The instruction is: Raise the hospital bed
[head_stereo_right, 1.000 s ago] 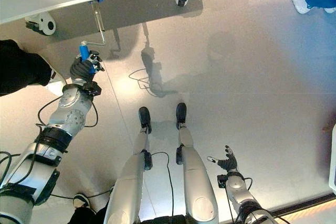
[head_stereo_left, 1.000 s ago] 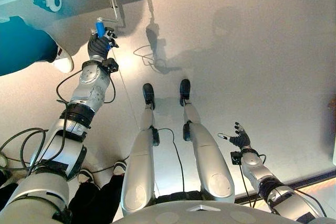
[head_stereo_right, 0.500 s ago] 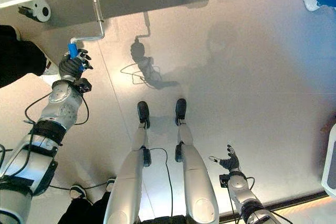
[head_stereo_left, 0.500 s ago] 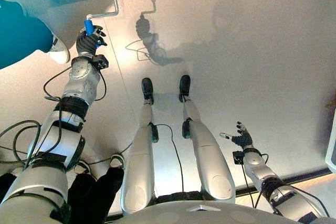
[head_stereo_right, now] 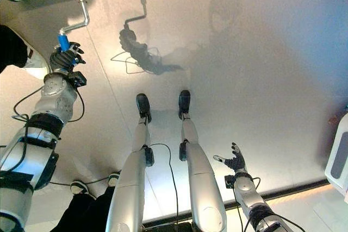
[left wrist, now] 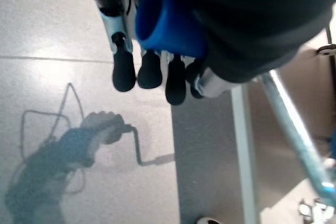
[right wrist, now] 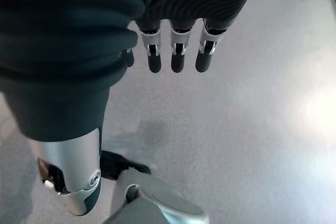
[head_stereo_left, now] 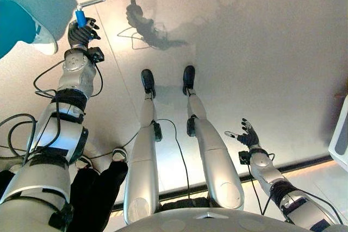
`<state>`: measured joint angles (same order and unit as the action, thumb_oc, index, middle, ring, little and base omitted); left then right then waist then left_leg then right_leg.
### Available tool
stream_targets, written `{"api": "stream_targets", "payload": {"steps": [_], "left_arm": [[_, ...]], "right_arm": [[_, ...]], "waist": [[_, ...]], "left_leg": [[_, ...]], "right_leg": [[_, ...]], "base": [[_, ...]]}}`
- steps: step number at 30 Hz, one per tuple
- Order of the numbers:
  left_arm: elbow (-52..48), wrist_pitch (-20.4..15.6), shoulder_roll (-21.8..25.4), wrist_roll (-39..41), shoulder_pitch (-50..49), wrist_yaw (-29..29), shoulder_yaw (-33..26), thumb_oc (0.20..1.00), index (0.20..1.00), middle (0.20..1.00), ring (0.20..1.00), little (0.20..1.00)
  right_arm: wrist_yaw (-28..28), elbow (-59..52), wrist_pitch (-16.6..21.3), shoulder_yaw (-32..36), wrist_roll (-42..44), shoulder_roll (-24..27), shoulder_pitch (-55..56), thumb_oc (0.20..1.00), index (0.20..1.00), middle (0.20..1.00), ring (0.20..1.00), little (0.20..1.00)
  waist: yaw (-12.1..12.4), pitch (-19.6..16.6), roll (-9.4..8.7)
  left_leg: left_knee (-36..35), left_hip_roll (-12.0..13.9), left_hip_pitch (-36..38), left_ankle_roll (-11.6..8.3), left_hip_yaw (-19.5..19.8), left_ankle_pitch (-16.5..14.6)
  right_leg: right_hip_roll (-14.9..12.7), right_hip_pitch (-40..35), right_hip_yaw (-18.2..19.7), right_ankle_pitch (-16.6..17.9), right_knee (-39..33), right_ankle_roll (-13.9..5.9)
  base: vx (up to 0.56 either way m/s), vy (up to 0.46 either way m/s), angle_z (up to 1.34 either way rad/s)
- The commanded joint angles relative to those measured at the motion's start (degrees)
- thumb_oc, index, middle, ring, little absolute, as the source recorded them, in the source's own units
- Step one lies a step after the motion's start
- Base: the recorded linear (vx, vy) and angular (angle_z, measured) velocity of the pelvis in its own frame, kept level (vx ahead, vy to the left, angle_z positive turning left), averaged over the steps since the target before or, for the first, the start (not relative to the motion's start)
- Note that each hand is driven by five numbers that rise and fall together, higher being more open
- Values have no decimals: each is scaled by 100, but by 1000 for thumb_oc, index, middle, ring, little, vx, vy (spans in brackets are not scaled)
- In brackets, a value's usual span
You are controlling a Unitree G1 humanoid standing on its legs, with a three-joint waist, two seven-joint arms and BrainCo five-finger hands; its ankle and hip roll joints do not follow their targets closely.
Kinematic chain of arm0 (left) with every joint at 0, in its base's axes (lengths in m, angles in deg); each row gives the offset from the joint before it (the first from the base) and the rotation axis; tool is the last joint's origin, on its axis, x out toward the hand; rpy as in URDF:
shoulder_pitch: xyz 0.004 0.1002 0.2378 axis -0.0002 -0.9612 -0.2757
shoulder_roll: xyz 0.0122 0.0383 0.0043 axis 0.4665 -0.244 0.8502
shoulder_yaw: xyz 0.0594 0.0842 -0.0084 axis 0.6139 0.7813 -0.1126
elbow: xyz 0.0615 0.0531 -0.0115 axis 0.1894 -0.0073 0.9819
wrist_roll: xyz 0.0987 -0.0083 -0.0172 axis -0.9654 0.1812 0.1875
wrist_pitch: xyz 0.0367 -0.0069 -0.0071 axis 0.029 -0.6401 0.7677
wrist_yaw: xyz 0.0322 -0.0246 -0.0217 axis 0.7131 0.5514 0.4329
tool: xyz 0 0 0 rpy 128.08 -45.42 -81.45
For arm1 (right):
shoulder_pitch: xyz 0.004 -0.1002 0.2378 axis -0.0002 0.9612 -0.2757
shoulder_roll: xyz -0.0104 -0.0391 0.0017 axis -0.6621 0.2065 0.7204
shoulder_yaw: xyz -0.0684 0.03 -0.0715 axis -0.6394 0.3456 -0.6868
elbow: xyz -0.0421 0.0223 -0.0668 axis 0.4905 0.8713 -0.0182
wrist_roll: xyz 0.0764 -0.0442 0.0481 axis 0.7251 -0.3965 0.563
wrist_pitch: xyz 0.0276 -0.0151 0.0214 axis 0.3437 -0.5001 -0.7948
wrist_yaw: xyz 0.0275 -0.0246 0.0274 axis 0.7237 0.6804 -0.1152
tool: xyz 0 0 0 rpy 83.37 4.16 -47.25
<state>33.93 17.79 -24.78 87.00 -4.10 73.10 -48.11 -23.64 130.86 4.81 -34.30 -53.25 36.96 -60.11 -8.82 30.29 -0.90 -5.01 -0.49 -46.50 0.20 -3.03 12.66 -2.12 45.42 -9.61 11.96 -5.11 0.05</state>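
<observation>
Grey floor (head_stereo_left: 261, 52); at 11 o'clock, left robot hand (head_stereo_left: 80, 32) wraps blue crank handle (head_stereo_left: 80, 17) for winding; right robot hand (head_stereo_left: 248, 136) splayed, empty.

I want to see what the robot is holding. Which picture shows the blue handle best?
The left wrist view: the round blue plastic handle shows very close, with the left hand curled round it. The left and right eye views show it small, at the end of the bent silver metal crank.
</observation>
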Motion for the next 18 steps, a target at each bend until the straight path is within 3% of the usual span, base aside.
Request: {"api": "stream_targets", "payload": {"steps": [1,18], "left_arm": [[550,3,724,-85,2,-368,-222,200,200,200,200,200],[524,-1,174,-427,752,-520,200,200,200,200,200,200]], "right_arm": [[143,-160,108,6,98,149,388,1000,1000,1000,1000,1000],[260,-707,221,-152,-96,333,507,1000,1000,1000,1000,1000]], "waist": [[134,-50,-353],[-250,-50,-204]], "left_leg": [[1,-204,196,-269,-416,-420],[1,-114,19,-270,-871,-457]], "right_leg": [[-351,62,421,40,225,-880],[-200,610,956,200,286,-852]], "base": [[1,19,-10],[-10,-3,-11]]}}
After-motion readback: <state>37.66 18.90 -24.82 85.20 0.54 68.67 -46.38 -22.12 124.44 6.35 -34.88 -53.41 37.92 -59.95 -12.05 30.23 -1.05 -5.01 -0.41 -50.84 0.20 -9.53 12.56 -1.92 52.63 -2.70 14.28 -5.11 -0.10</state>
